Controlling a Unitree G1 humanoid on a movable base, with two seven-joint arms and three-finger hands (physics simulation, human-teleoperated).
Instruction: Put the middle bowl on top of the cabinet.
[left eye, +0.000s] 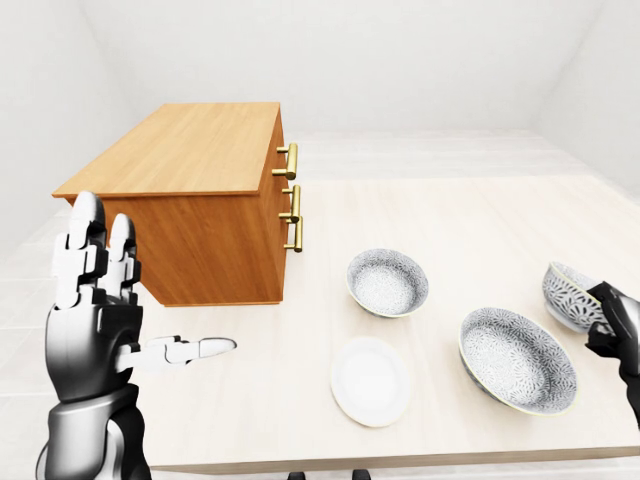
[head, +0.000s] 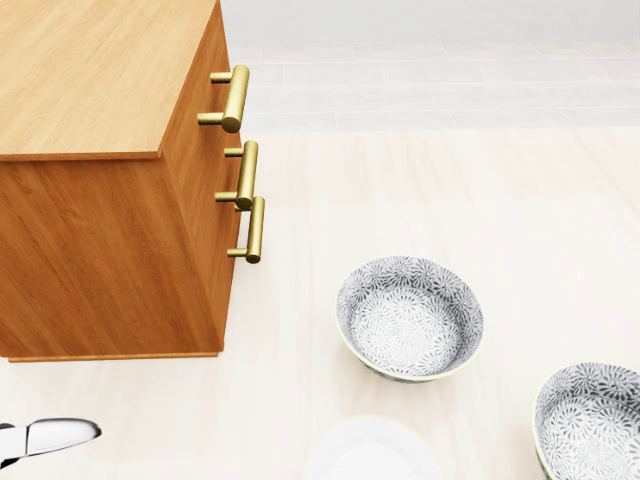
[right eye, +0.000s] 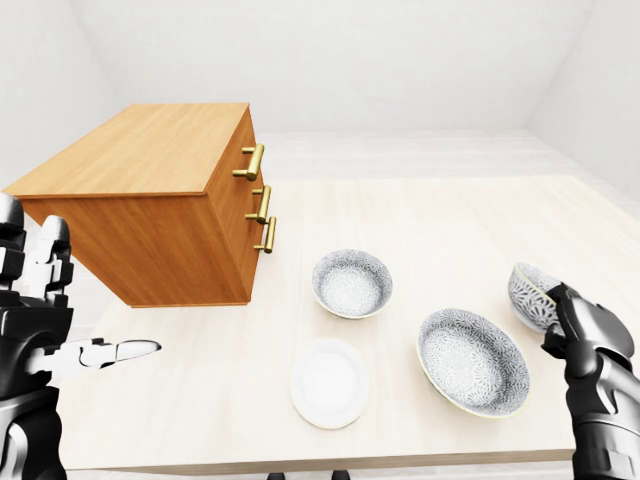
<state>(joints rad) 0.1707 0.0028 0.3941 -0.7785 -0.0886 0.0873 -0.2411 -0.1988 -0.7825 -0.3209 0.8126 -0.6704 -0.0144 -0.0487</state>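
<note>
Three grey-patterned bowls stand on the pale table (left eye: 470, 215). The large middle bowl (left eye: 517, 358) sits between a smaller left bowl (left eye: 388, 282) and a right bowl (left eye: 566, 297). The wooden cabinet (left eye: 200, 150), with brass handles (left eye: 291, 204), stands at the table's left, its flat top bare. My left hand (left eye: 135, 310) is raised at the lower left, fingers spread open and holding nothing, far from the bowls. My dark right hand (right eye: 575, 325) is at the right edge beside the right bowl's rim, fingers bent, gripping it.
A white plate (left eye: 371, 380) lies near the table's bottom edge, left of the middle bowl. Bare table stretches between the cabinet and the bowls. White walls surround the table.
</note>
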